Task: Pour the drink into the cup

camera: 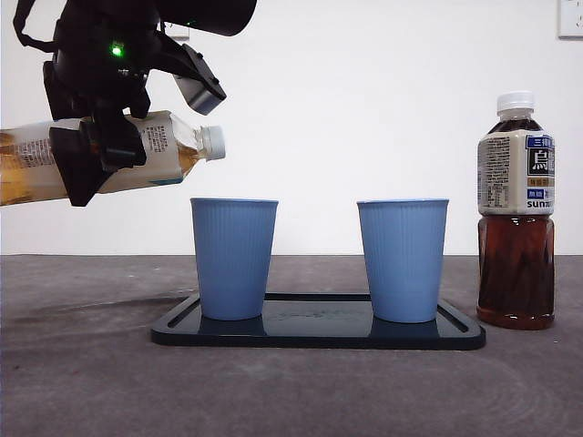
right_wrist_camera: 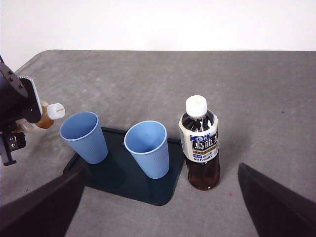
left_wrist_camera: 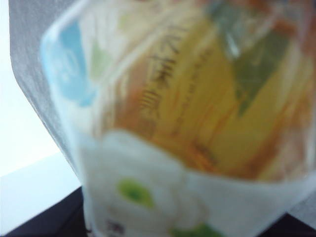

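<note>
My left gripper (camera: pixel 100 146) is shut on a pale tea bottle (camera: pixel 155 150) and holds it almost level in the air. Its white cap (camera: pixel 212 142) is on and points at the space above the left blue cup (camera: pixel 233 259). In the left wrist view the bottle (left_wrist_camera: pixel 187 123) fills the picture, blurred. A second blue cup (camera: pixel 402 260) stands to the right on the same dark tray (camera: pixel 319 333). My right gripper (right_wrist_camera: pixel 161 170) hangs open high above the table, holding nothing, and looks down on both cups (right_wrist_camera: pixel 85 137) (right_wrist_camera: pixel 147 148).
A dark tea bottle (camera: pixel 516 214) with a white cap stands upright on the grey table just right of the tray, also in the right wrist view (right_wrist_camera: pixel 199 144). A white wall lies behind the table.
</note>
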You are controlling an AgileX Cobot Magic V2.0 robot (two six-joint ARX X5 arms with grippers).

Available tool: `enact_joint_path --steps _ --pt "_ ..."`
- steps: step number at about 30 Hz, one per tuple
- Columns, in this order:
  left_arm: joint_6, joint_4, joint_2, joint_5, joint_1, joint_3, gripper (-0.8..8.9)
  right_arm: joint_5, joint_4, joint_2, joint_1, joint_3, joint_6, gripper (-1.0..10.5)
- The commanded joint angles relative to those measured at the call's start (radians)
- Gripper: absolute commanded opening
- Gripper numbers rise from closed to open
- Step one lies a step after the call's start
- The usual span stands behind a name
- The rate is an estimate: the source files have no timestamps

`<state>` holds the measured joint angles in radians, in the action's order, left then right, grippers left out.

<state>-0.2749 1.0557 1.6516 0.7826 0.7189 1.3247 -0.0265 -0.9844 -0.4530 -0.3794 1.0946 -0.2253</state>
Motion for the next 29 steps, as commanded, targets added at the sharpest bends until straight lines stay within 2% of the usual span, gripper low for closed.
enact_joint_path --steps 1,23,29 --pt "-0.001 -0.002 0.023 0.043 0.013 0.032 2.47 0.000 0.003 -0.002 -0.005 0.018 0.000 4.9" --pt "0.019 0.035 0.078 0.086 0.013 0.041 2.47 0.001 -0.011 -0.002 -0.005 0.017 0.000 4.9" --pt "0.087 0.029 0.076 0.086 0.013 0.087 2.47 0.001 -0.013 -0.002 -0.005 0.017 0.000 4.9"
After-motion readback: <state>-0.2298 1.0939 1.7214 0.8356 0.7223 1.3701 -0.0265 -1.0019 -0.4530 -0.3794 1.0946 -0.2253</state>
